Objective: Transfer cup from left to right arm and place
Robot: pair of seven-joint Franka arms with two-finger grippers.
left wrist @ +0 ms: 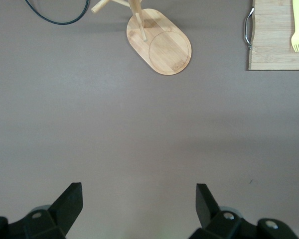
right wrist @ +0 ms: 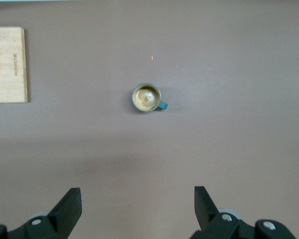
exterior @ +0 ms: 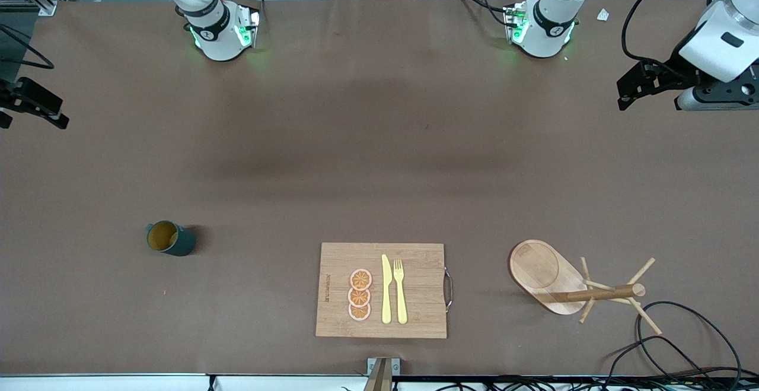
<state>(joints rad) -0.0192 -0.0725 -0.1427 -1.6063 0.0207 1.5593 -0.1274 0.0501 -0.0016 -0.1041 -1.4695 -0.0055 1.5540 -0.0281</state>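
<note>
Cup [exterior: 171, 238] on table, both jaws wide

The right gripper [exterior: 26, 106] is cut off by the front view's edge, only dark fingers showing – its arm's upper links run out of the top. In the left wrist view the cutting board [left wrist: 276, 37] and mug tree [left wrist: 157, 37] are clipped by the frame. The board's printed lettering [exterior: 326, 287] is too small to read.
</note>
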